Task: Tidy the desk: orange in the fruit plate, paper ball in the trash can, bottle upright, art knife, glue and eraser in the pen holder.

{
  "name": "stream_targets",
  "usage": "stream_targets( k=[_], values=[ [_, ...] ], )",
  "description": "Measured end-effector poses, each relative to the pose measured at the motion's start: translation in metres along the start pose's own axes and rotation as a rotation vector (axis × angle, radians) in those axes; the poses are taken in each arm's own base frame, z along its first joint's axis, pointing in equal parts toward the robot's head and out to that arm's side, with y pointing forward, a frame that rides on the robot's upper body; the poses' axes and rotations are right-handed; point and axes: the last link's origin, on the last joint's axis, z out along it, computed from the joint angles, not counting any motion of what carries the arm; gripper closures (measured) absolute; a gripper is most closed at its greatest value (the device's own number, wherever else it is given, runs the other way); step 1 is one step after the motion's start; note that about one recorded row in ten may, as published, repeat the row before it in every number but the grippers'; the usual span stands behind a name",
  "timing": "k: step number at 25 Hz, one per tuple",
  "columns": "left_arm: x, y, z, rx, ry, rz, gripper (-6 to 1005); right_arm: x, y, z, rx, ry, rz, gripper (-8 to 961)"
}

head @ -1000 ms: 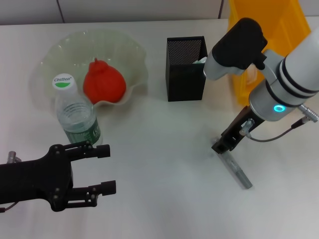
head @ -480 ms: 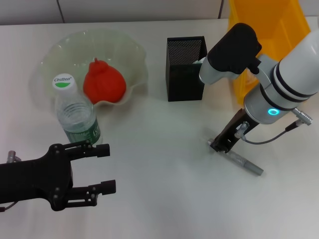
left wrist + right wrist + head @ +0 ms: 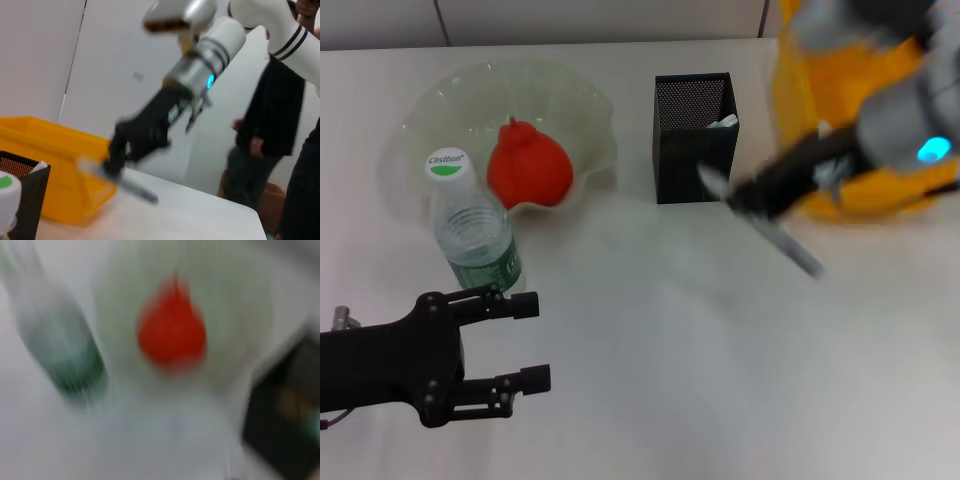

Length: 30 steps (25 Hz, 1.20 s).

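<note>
Right gripper (image 3: 740, 195) lifted art knife (image 3: 775, 230) toward pen holder (image 3: 694, 135)

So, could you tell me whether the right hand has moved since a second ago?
Yes. The right hand, shut on the knife, has lifted off the table and swung toward the pen holder.

We see our left gripper (image 3: 520, 341) as matte black, with two slim fingers and small screws. Our right arm (image 3: 220, 42) is glossy white with black bands, a glowing cyan ring and a black gripper (image 3: 112, 157).
</note>
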Motion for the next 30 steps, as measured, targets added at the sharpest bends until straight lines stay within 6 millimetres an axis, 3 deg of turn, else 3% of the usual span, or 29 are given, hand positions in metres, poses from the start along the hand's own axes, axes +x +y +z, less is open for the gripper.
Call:
stream_targets(
  k=[5, 7, 8, 11, 15, 24, 28, 30],
  values=[
    [-0.001, 0.002, 0.001, -0.003, 0.006, 0.001, 215, -0.013, -0.017, -0.053, -0.159, -0.499, 0.071, 834],
    [-0.002, 0.002, 0.001, -0.004, 0.007, 0.000, 215, -0.004, -0.040, -0.058, -0.234, -0.751, 0.148, 835],
    [-0.002, 0.003, 0.001, -0.004, 0.007, 0.001, 215, -0.004, -0.040, -0.058, -0.234, -0.751, 0.148, 835],
    [-0.001, 0.003, 0.002, -0.007, 0.008, 0.001, 215, 0.012, -0.064, -0.040, -0.248, -0.927, 0.222, 837],
    [-0.001, 0.003, 0.003, -0.012, 0.013, 0.001, 215, 0.026, -0.076, 0.000, -0.212, -1.010, 0.290, 840],
    [0.000, 0.004, 0.008, -0.027, 0.017, 0.006, 215, 0.019, -0.079, 0.062, -0.059, -0.870, 0.301, 842],
    [0.000, 0.004, 0.009, -0.029, 0.017, 0.005, 215, 0.019, -0.074, 0.073, -0.063, -0.817, 0.288, 842],
    [0.000, 0.005, 0.008, -0.029, 0.019, 0.004, 215, 0.021, -0.072, 0.073, -0.070, -0.806, 0.276, 790]
  ],
)
